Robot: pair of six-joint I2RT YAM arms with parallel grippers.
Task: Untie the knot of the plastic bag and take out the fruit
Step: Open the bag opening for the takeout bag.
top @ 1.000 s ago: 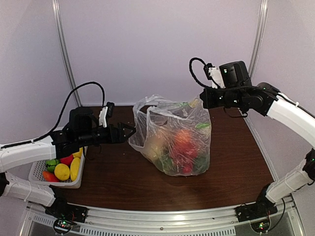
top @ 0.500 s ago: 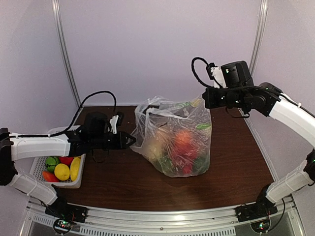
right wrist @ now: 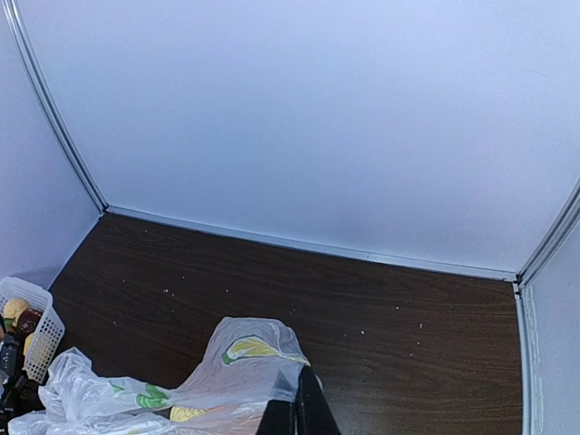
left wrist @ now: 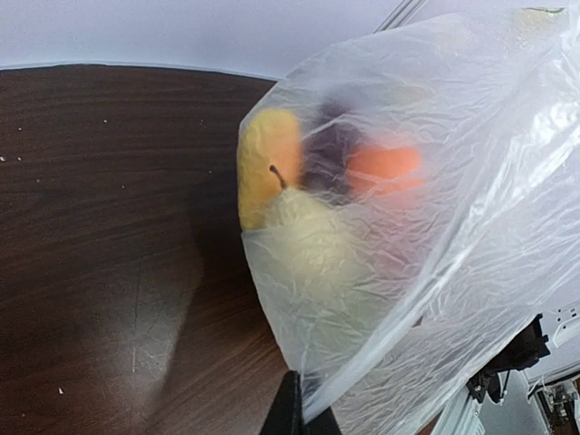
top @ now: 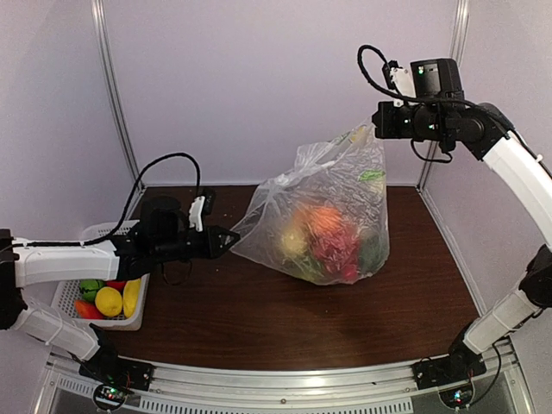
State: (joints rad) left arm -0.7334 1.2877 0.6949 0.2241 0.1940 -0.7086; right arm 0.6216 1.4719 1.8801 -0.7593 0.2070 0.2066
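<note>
Right gripper (top: 377, 131): raised high, fingers pinching plastic bag (top: 328, 216) top.
Left gripper (top: 229, 241): low, outstretched, pinching bag's corner.
Left wrist view only: fruit (left wrist: 268, 170) close-up.

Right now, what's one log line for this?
left gripper: shut on plastic bag | right gripper: shut on plastic bag | fruit: inside

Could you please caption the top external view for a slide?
Right gripper holds the plastic bag of fruit up by its top; left gripper pinches its corner.

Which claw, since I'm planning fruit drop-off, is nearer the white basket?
Left. The left claw is a little right of the basket; the right claw is high, far across.
</note>
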